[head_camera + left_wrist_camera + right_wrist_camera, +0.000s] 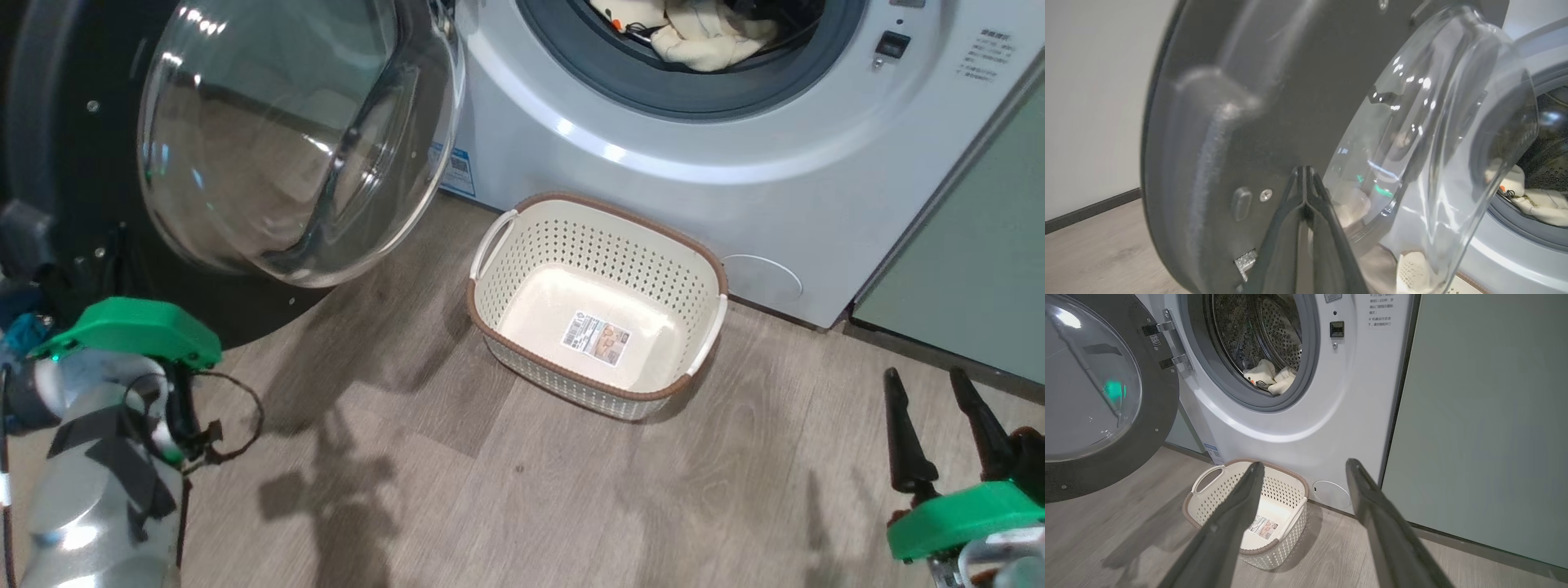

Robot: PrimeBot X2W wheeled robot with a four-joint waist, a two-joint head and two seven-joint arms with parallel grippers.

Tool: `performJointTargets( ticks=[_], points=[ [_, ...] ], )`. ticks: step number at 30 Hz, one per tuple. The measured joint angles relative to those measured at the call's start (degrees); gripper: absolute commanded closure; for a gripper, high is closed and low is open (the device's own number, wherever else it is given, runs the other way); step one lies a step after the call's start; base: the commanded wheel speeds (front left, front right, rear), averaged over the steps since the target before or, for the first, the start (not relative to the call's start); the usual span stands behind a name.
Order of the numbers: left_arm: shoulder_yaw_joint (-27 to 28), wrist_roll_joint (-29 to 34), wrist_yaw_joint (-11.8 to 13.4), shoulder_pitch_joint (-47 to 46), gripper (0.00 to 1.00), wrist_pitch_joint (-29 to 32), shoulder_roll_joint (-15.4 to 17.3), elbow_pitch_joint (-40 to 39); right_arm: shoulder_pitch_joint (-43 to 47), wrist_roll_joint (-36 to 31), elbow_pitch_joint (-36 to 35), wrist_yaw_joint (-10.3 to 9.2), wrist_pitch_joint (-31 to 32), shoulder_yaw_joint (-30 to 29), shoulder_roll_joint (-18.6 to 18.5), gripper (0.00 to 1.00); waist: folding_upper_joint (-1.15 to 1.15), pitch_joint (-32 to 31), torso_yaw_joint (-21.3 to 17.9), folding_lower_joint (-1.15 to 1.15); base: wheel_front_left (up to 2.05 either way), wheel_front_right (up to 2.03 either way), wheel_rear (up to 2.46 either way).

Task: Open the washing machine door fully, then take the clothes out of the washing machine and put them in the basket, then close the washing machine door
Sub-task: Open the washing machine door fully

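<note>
Close ahead of the left gripper (1305, 171), its fingers pressed together on nothing, stands the one washing machine door (1229, 102). It is open and on edge, with its glass bowl bulging to that gripper's right, toward the washing machine (653, 188). One cream heap of clothes (710, 37) lies in the drum. Ahead and left of the right gripper (925, 380), spread and empty, sits one basket (604, 202), its long axis along the machine's front.
</note>
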Motion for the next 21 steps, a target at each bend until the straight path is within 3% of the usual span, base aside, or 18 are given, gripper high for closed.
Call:
performJointTargets(
  ticks=[7,14,21],
  points=[
    [2.3,4.2,-2.4,-0.1,1.00,0.0,-1.2,0.4,-0.3,0.1,0.4,0.00,0.0,0.4,0.0,0.00,0.00,-1.4,-0.6,0.00,0.00,0.00,0.00],
    [1.0,7.1,-7.1,3.4,1.00,0.0,-3.8,-0.1,0.4,0.5,0.7,0.00,0.0,0.6,1.2,0.00,0.00,-5.0,-1.9,-0.01,0.00,0.00,0.00],
    [-1.0,8.2,-9.6,7.9,1.00,-0.1,-5.4,-2.9,2.5,0.5,0.8,0.00,0.0,1.0,1.7,0.00,0.00,-7.6,-4.9,-0.01,0.00,0.00,0.00]
  ],
)
